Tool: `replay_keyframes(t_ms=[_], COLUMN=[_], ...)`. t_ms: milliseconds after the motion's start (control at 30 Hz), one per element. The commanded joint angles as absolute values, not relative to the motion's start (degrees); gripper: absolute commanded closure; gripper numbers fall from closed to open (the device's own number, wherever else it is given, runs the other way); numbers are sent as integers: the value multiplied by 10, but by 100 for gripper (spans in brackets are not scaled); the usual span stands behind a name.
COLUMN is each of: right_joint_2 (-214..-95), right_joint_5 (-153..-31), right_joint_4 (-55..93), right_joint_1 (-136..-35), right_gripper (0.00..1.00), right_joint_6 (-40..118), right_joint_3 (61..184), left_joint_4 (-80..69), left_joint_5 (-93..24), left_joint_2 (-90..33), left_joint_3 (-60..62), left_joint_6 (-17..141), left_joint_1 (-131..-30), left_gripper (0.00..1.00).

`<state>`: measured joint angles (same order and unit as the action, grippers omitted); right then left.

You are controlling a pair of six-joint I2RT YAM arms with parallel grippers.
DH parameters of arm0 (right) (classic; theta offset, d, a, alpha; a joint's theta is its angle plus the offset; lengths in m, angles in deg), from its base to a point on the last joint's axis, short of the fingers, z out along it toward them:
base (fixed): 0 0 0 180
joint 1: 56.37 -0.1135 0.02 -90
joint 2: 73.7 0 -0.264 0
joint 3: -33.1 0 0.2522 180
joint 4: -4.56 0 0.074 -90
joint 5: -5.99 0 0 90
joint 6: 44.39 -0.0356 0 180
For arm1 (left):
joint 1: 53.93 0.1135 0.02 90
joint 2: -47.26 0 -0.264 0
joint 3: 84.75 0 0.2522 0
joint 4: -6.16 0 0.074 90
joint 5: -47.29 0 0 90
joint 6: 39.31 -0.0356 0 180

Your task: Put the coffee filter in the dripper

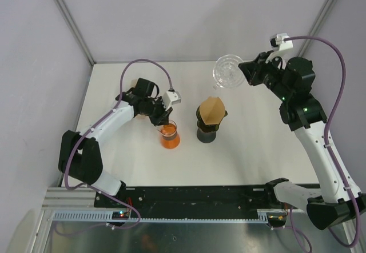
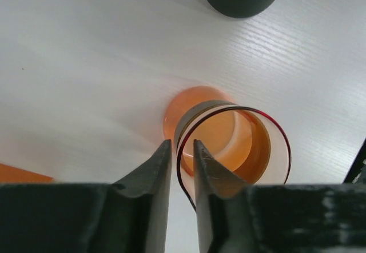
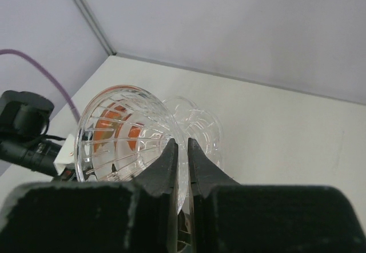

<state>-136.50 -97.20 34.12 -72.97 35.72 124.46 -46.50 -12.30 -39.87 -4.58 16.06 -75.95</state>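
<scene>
Clamping the right tool [image 3: 181, 144] shut on the dripper [image 3: 123, 127] rim, tipping it sideways near the far edge of the surface [image 1: 257, 144]. Opening the left tool around the cup [image 2: 240, 139] rim. Finding the filter [image 1: 213, 111] standing mouth-up in a dark holder [image 1: 207, 133] mid-surface, nearer and leftward of the dripper, just right of the left tool, likely the closer one.

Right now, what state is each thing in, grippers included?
clear dripper: tipped sideways, no filter inside, held by its rim.
coffee filter: open, sitting in the dark stand.
dark stand: upright, holding the filter.
orange cup: upright, rim between the parted left fingers.
left gripper: slightly open and opening, at the orange cup's rim.
right gripper: shut on the clear dripper.
</scene>
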Motion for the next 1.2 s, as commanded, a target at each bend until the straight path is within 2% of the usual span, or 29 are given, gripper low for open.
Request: replay_keyframes(t_ms=[0,100,167,400,600,733,933,1033,1167], right_joint_2=[-1385,-1403,-1414,-1479,-1583,-1708,-1870,-1923,-1938], right_joint_5=[-990,-995,-1002,-1089,-1167,-1193,-1302,-1299,-1290], right_joint_4=[387,425,443,511,566,664,771,794,800], right_joint_1=[-764,-791,-808,-876,-947,-1001,-1012,-1011,-1010], right_gripper=[100,100,100,100,100,100,100,100,100], right_joint_6=[389,405,411,425,449,507,570,574,577], right_joint_3=[1326,1360,1382,1474,1560,1698,1853,1890,1874], left_joint_4=[-463,-463,-463,-464,-464,-464,-464,-464,-464], left_joint_5=[-103,-107,-115,-128,-116,-90,-65,-68,-68], left_joint_2=[-370,-357,-346,-298,-273,-267,-251,-245,-243], left_joint_3=[-41,-23,-10,41,66,61,37,24,13], left_joint_6=[157,169,177,243,278,300,300,296,289], left_joint_1=[-762,-761,-761,-718,-626,-556,-482,-462,-443], left_gripper=[63,42,33,15,11,11,11,11,11])
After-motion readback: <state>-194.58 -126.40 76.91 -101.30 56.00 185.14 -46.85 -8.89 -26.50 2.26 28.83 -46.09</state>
